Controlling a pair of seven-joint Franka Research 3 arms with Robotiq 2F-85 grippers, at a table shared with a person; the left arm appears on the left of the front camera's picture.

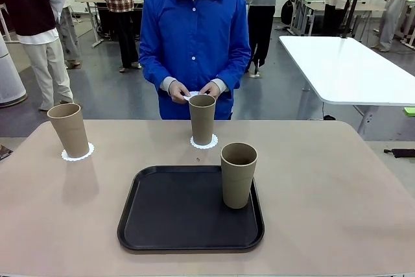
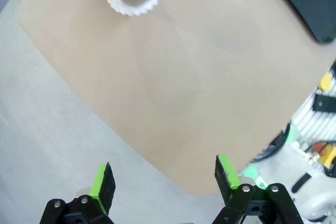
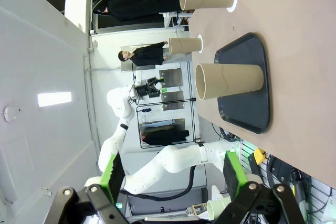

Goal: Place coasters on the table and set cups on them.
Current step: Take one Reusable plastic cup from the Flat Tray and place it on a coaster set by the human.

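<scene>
Khaki paper cups: three, tall, tapered and plain; one [image 1: 69, 130] at frame left, one [image 1: 202, 119] at centre, one [image 1: 238, 174] lower right of centre.
White lacy coasters: round, scalloped; one [image 1: 78, 154] lies under the left cup and one [image 1: 204, 142] under the centre cup. A third white piece [image 1: 192, 96] is pinched in the person's hands [image 1: 178, 91].
Table [image 1: 337, 180]: matte beige-tan, with rounded corners.
Tray [image 1: 175, 212]: one, black, a rounded rectangle with a raised rim, carrying the third cup.
Left gripper [image 2: 165, 179]: green-padded jaws are spread and empty. A cup base on its coaster sits at the upper left of the wrist frame, well apart from them.
Right gripper [image 3: 173, 174]: jaws are spread and empty, with all three cups in the upper frame, well apart.
</scene>
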